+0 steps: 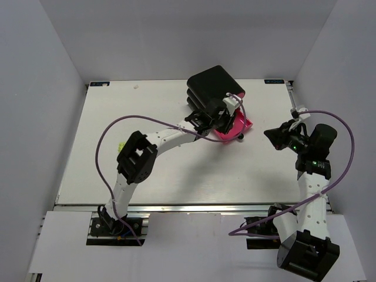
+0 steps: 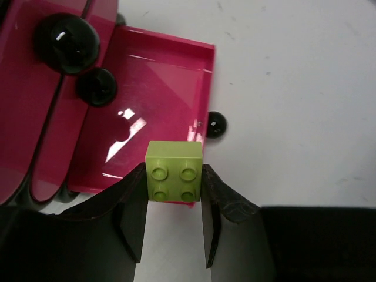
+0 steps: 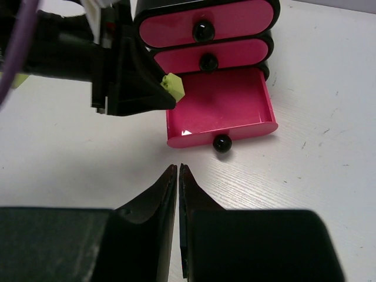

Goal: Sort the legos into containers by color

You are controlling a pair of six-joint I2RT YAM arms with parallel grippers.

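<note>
The left arm [image 1: 170,137] and right arm [image 1: 311,200] — white links, black joint housings — each carry a purple cable [image 1: 98,143] and matte-black wedge fingers [image 2: 132,217].

The right gripper [image 3: 177,168] is at the bottom edge, its two dark fingers almost together with only a thin slit between them and nothing in it. Beyond it, on the white table [image 3: 329,117], stands the black cabinet [image 3: 136,17]. Its two upper pink drawers [image 3: 235,20] are closed and the bottom drawer [image 3: 235,94] is pulled out. The left gripper [image 3: 163,91] holds a yellow-green lego [image 3: 173,85] at the left rim of the bottom drawer.
</note>
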